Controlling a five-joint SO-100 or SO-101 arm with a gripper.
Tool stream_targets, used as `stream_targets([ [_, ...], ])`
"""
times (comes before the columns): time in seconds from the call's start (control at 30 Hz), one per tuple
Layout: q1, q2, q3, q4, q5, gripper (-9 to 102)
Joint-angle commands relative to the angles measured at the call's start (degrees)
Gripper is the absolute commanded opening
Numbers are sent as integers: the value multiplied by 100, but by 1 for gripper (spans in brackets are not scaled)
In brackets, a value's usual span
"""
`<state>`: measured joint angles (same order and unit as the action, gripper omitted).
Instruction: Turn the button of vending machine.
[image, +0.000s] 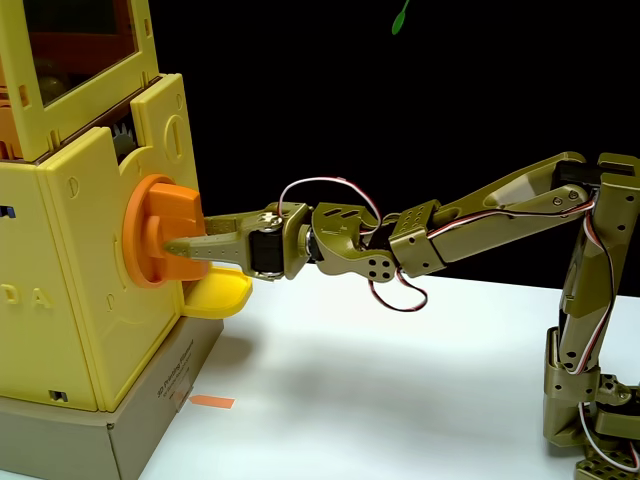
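Arm stretched flat across the white table (400, 380), and my gripper (180, 247) is right on the button (160, 232) — fingers closing around its raised bar, by the look of it. So I'm at the grip; next comes a wrist roll, firm and centred so the bar doesn't slip out. Just below, the small yellow tray (222, 296) sits empty as far as I can see. Behind, the vending machine (70, 280) stands on a cardboard box (150, 420), window contents too dim to tell.
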<state>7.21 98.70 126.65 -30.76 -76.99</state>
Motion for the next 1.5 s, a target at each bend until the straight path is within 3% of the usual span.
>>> stream_targets([
  [0.0, -88, 9, -316, -70, -62, 23],
  [0.5, -185, -9, -237, -378, -211, -1],
  [0.9, -220, 53, -193, -387, 211, -1],
  [1.2, -211, 211, -220, -422, 2813, -1],
  [1.47, -88, 378, -229, -316, 6838, -1],
])
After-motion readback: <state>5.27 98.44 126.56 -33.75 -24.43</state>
